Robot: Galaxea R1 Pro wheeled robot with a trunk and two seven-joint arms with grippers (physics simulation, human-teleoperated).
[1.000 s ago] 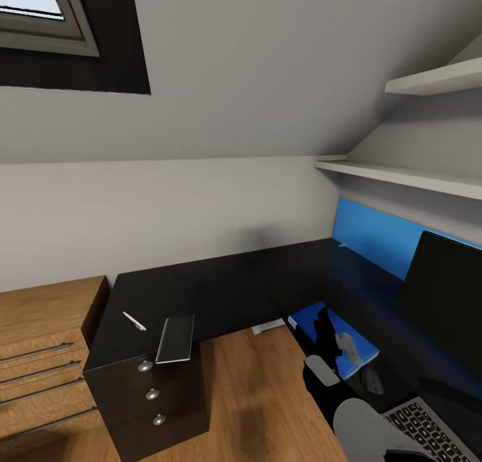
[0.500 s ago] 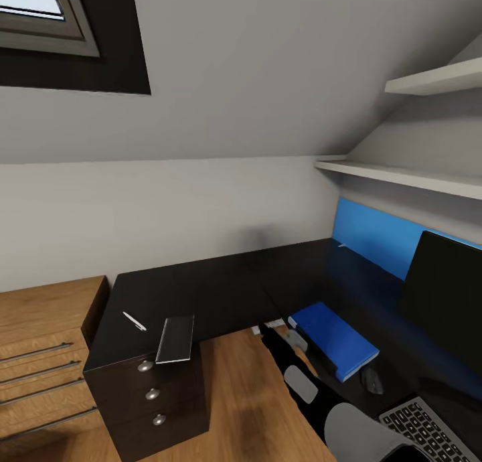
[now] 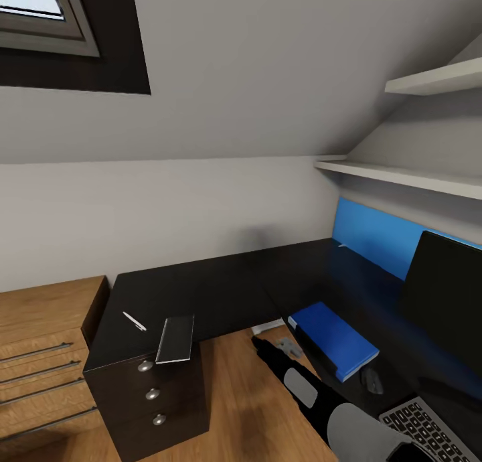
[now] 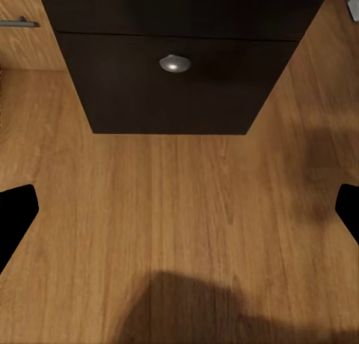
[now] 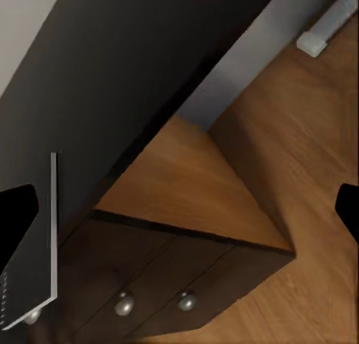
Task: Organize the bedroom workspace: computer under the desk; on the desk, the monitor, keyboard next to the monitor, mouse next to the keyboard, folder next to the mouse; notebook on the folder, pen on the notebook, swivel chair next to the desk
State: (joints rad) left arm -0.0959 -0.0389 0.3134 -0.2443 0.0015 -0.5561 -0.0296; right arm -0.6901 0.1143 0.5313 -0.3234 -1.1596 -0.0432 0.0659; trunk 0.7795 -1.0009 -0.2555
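My right end effector (image 3: 258,342), fingers spread wide and empty, hangs off the surface's (image 3: 221,294) front edge near the folder (image 3: 336,338).

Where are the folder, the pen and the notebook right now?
folder (image 3: 333,340): head view, middle of blue cover.
pen (image 3: 134,321): head view, mid-shaft.
notebook (image 3: 176,339): head view, centre of grey cover.

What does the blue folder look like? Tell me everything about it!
The folder is a flat, bright blue rectangle with a thin white strip of page edges at its left end. It is closed and lies flat on the black desk, near the front edge, angled. A small dark mouse sits just beside one corner.
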